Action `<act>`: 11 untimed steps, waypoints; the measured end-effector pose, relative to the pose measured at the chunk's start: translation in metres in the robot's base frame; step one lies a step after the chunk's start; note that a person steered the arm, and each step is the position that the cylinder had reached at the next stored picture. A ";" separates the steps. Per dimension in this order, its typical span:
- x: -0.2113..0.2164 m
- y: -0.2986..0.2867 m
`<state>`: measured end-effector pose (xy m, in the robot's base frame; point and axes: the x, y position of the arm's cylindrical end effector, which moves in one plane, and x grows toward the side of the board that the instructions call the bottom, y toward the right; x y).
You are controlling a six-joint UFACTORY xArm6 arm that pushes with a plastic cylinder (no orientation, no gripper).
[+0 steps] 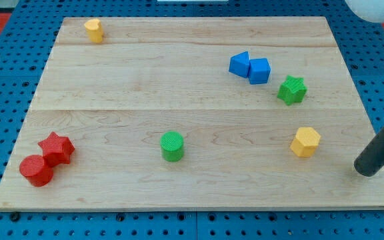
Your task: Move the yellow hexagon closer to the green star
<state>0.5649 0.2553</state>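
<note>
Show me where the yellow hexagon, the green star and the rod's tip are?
yellow hexagon (305,141), camera view, middle of its top face.
green star (292,89), camera view, centre of its top face.
my tip (364,169), camera view, the rod's very lower end, to the hexagon's right.

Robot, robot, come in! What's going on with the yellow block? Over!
My tip right of yellow hexagon, not touching. Green star above it. Nothing between.

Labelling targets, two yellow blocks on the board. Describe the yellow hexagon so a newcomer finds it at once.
On the wooden board, look low on the view's right, just left of my tip. The yellow hexagon sits below the green star. It is six-sided, unlike the other yellow block at the top left corner.
</note>
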 end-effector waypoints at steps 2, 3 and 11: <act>-0.018 -0.042; -0.028 -0.091; -0.072 -0.060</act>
